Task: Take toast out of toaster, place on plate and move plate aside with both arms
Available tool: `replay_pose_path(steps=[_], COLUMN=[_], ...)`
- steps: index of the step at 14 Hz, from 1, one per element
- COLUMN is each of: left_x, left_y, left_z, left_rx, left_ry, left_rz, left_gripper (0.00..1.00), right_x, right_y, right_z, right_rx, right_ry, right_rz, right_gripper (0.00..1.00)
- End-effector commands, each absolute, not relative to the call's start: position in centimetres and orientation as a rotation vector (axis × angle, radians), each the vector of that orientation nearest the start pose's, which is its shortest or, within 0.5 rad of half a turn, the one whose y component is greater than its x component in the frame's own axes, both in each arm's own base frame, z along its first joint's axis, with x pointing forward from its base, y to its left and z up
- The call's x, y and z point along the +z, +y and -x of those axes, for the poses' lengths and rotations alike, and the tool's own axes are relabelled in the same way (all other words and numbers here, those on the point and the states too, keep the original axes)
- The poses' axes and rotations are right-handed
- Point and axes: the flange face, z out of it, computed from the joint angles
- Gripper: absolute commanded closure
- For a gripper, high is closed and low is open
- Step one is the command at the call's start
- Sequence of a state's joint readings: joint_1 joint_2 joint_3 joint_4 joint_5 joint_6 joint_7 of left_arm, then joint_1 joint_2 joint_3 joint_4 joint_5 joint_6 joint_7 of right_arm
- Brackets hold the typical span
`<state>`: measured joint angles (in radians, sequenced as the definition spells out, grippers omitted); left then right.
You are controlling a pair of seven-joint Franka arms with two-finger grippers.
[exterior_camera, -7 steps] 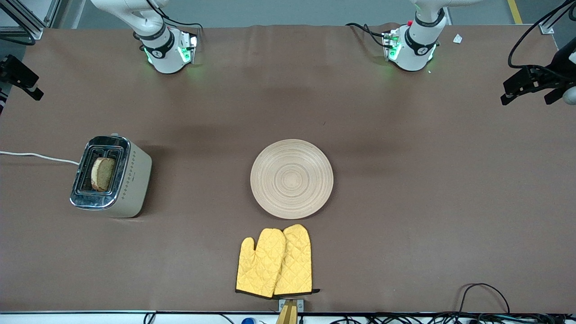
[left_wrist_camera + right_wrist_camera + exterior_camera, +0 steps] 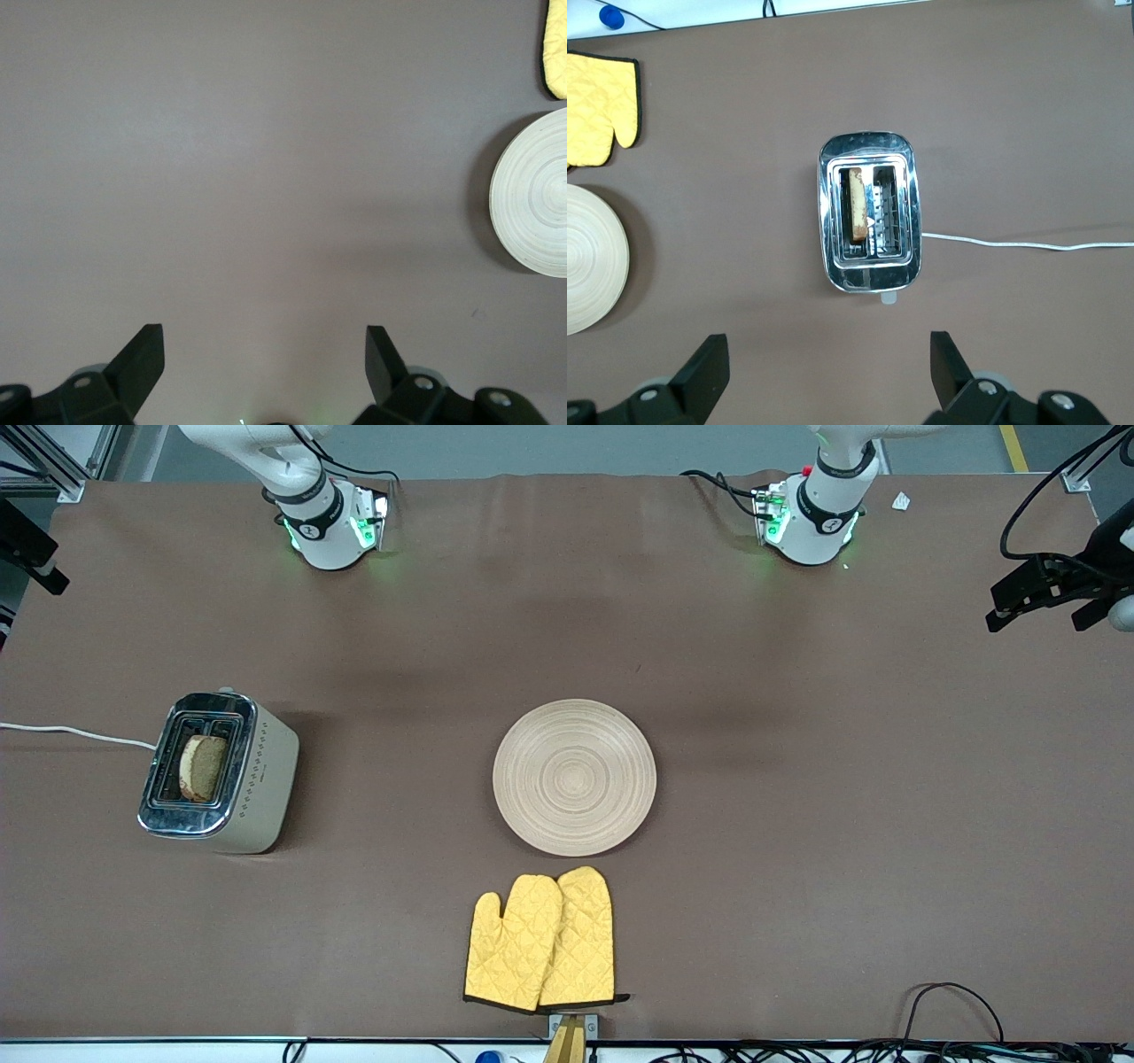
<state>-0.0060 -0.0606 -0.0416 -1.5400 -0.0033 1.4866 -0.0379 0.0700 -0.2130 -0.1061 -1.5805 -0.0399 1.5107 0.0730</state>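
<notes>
At the left of the front view, the toast (image 2: pixel 203 767) stands in a slot of the toaster (image 2: pixel 217 773). The plate (image 2: pixel 574 777) sits in the middle with nothing on it. The right gripper (image 2: pixel 828 367) hangs wide open above the toaster. The left gripper (image 2: pixel 266 359) hangs wide open over bare table (image 2: pixel 266 177).

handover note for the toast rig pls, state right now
Left tool: open, empty, high over bare table at the left arm's end.
Right tool: open, empty, high above the toaster.
Toast: standing in one toaster slot; the second slot is empty.
Plate: mid-table, nothing on it. Yellow oven mitts lie just nearer the front camera than the plate.
Done: nothing.
Left: pull the toast, set it on the plate, then move the plate aside with both arms.
</notes>
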Motion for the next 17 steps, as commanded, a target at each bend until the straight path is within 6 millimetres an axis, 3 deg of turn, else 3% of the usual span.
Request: replay_pose_path(steps=[1, 3, 8, 13, 17], left_x=[66.2, 65.5, 60.7, 54.1, 49.3], left_y=[-3.0, -4.4, -7.9, -13.2, -15.1], left_z=[-54.1, -54.5, -57.8, -59.6, -60.2], left_rx=[0.01, 0.018, 0.074, 0.066, 0.149], left_ry=[0.063, 0.094, 0.14, 0.203, 0.267], left_rz=[3.156, 3.184, 3.344, 3.435, 3.503], left_gripper=[0.0, 0.0, 0.0, 0.0, 0.0], right_x=[73.0, 73.4, 73.0, 71.8, 70.3], right_y=[-2.6, -2.7, -2.9, -3.2, -3.3], right_z=[-47.1, -47.0, -47.1, -47.9, -49.2], right_rx=[-0.218, -0.229, -0.213, -0.163, -0.122], right_ry=[0.159, 0.163, 0.17, 0.184, 0.193], right_rz=[3.115, 3.078, 3.077, 3.081, 3.087], right_gripper=[0.0, 0.0, 0.0, 0.0, 0.0])
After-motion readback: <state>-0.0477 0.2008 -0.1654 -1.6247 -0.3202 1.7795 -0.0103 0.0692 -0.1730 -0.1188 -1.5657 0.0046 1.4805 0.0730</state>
